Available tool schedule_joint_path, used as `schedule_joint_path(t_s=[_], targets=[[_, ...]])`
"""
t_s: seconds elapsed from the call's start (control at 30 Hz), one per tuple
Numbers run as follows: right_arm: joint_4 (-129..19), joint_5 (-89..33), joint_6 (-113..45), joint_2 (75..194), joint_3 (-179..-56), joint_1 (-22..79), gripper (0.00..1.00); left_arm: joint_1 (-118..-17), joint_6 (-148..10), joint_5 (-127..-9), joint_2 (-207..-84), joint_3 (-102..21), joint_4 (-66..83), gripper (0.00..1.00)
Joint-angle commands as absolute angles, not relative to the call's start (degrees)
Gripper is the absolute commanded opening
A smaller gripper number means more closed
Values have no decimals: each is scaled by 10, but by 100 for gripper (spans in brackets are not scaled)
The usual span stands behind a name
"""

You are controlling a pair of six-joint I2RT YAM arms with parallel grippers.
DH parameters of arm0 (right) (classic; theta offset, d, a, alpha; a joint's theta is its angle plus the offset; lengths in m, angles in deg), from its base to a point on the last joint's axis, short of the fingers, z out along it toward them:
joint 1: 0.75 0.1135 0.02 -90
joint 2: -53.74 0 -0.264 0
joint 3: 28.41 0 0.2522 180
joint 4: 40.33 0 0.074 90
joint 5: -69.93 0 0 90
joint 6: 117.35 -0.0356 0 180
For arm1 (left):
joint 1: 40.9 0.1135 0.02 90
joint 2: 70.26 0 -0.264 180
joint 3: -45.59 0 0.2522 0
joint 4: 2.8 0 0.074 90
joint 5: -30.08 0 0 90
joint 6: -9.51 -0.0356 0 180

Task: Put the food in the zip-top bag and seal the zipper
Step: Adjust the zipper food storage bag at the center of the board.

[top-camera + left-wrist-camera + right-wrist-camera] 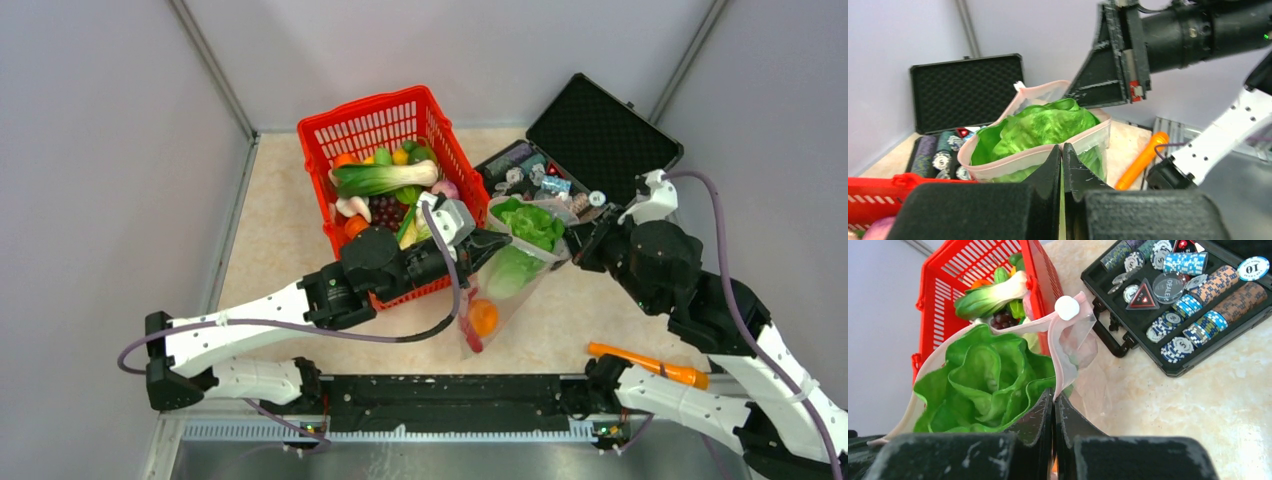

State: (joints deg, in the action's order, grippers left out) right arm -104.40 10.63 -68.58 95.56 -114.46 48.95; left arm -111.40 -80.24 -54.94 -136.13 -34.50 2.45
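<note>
The one clear bag hangs in the middle of the top view, held up between my two grippers with its mouth open, between the red basket at upper left and the open black case at upper right. Inside it I count one head of green lettuce filling the top, one orange round lower down and one small red piece at the bottom corner. The pink zipper strip runs round the open mouth, and a single white slider sits at one end of it. My left gripper has its two fingers pressed together on the near side of that rim. My right gripper is likewise pinched tight on the opposite side, the strip running in between its fingers. The basket behind my left arm holds a heap of more toy vegetables, too many and too overlapped to count. The case holds rows of poker chips. One orange tube lies on the table at lower right, beside my right arm.
</note>
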Motion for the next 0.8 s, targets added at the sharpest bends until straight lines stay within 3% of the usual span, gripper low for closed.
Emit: schedule_joint_path(t_s=[0.0, 0.13, 0.3, 0.33, 0.4, 0.5, 0.57, 0.77], targets=[[-1014, 109, -669, 948, -1133, 487, 0, -1114, -814, -638, -1365, -348, 42, 0], [-1092, 110, -677, 1001, -1139, 487, 0, -1114, -816, -634, -1371, -330, 65, 0], [-1049, 61, -680, 979, -1080, 487, 0, -1114, -783, -610, -1335, -244, 31, 0], [-1055, 76, -692, 977, -1081, 487, 0, -1114, -772, -606, -1325, -230, 20, 10], [-1055, 96, -694, 969, -1079, 487, 0, -1113, -763, -595, -1311, -216, 12, 61], [-1055, 105, -687, 962, -1083, 487, 0, -1113, -758, -534, -1303, -226, 34, 70], [-1055, 96, -679, 961, -1083, 487, 0, -1110, -760, -501, -1294, -232, 44, 82], [-1008, 39, -647, 950, -1074, 487, 0, -1048, -703, -500, -1310, -281, 83, 98]])
